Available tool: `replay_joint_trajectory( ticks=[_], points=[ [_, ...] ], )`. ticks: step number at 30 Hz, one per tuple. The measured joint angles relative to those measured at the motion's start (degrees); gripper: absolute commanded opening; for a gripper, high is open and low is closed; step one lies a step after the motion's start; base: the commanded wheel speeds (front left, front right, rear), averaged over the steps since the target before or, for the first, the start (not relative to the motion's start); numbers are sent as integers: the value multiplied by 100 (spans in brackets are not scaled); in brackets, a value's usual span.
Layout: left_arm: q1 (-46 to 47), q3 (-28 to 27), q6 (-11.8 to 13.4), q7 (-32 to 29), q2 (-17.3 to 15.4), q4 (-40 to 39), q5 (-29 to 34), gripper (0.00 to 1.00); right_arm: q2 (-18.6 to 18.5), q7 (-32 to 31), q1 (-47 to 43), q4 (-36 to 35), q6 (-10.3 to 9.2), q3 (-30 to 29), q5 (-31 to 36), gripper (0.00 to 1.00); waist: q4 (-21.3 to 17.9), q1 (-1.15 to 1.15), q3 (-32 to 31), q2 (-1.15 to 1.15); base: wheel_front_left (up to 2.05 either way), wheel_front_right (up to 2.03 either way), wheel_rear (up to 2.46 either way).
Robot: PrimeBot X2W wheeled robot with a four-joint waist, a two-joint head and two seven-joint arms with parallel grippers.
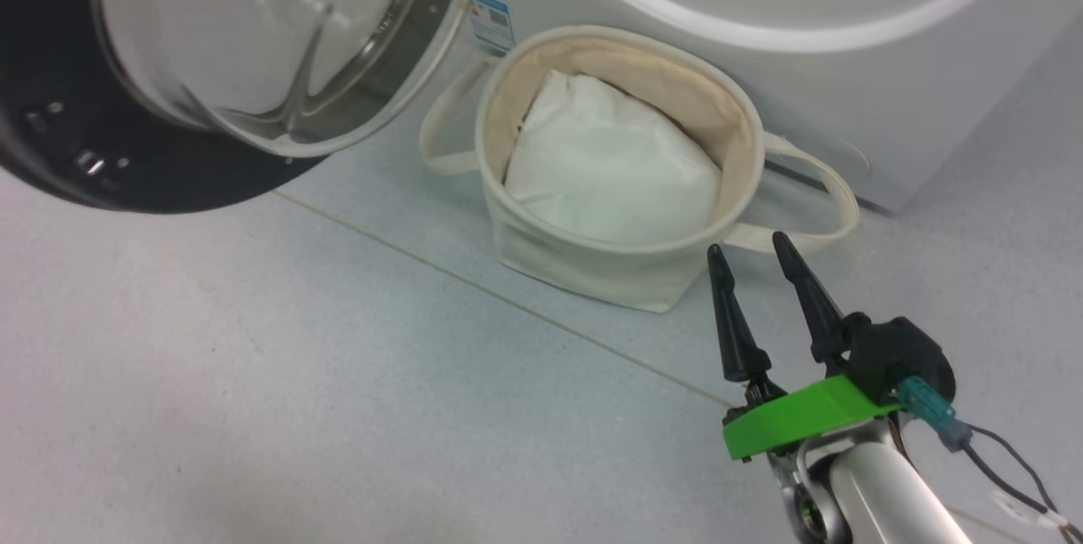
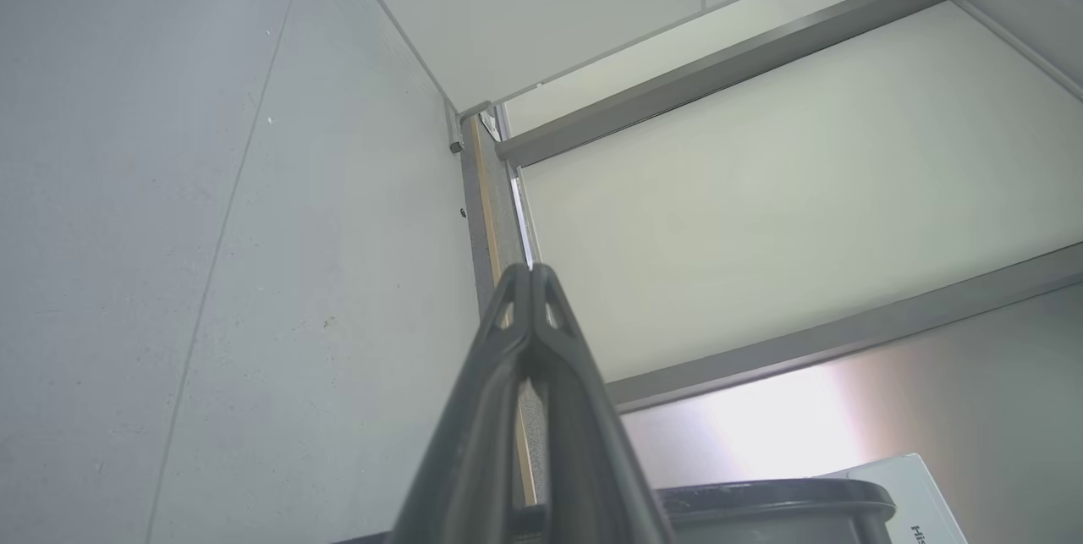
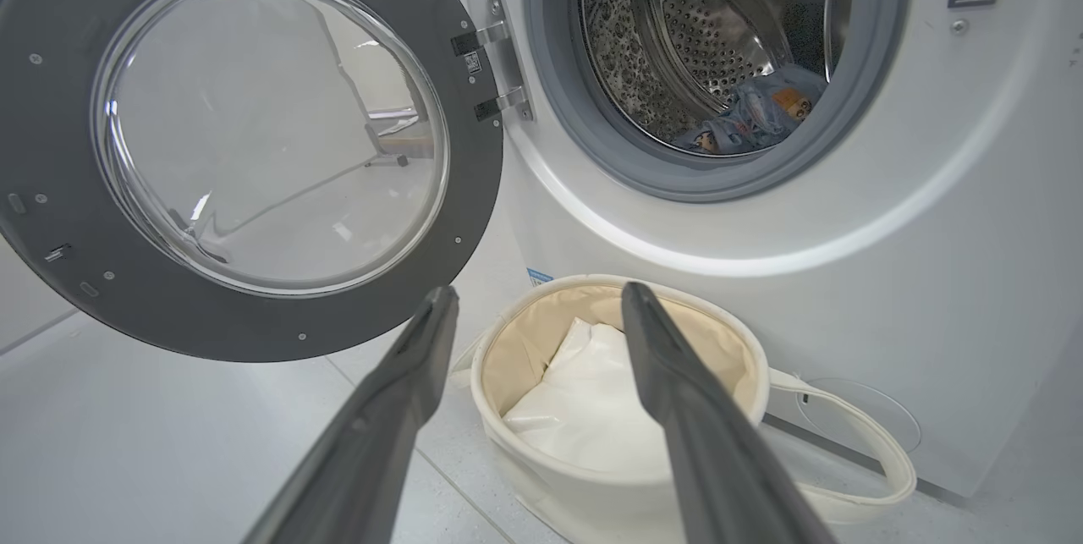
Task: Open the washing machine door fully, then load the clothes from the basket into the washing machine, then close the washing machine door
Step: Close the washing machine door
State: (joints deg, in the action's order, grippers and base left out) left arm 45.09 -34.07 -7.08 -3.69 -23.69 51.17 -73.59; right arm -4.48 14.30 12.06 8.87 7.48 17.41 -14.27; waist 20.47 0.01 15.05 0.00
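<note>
The washing machine (image 3: 846,290) stands with its door (image 3: 254,146) wide open, hanging on its hinge (image 3: 495,62) at 9 o'clock of the opening, the glossy dark rim and bulging glass turned away from the drum (image 3: 711,28). Inside the drum, low down at about 5 o'clock within the grey rubber ring (image 3: 558,104), lie the clothes (image 3: 749,117), a crumpled light-blue heap with orange and cream print. The basket (image 1: 592,265) sits upright on the pale floor (image 1: 254,358), just in front of the washer's lower panel and just below the opening. In the head view it lies a little toward 1 o'clock of centre, with the door at 10 o'clock. The basket holds a plain white pad (image 1: 613,172) that fills most of its hollow. No printed fabric can be seen in it. Its two loop handles (image 1: 812,189) stick out from the upper sides at 3 and 9 o'clock of the tub. A small blue label sticker (image 1: 492,19) shows on the washer's front just beyond the basket rim, at 11 o'clock of it. The right claw (image 1: 748,244) hovers at 4 o'clock in the head view, released, its two dark fingers spread with nothing between them. The tips are close to the basket's near edge at 5 o'clock of the tub, whether touching or just above I cannot tell. The left claw (image 2: 531,269) is clenched on nothing, fingertips pressed together, pointing up toward a corner where pale panels meet grey metal framing.
</note>
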Motion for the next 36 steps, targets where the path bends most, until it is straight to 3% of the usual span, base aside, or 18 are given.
replay_joint_trajectory(
  ticks=[8,15,36],
  points=[
    [506,13,0,-156,-246,479,-232,0,-126,0,80,31,0,12,0,100,-325,0,285,0,0,0,0],
    [673,345,0,-573,-294,760,-247,0,-196,0,170,34,0,7,10,100,-498,0,431,0,0,0,0],
    [422,505,0,-1973,-292,341,-1034,0,-241,0,149,33,0,54,8,100,-668,-2,346,0,0,0,0]
  ],
)
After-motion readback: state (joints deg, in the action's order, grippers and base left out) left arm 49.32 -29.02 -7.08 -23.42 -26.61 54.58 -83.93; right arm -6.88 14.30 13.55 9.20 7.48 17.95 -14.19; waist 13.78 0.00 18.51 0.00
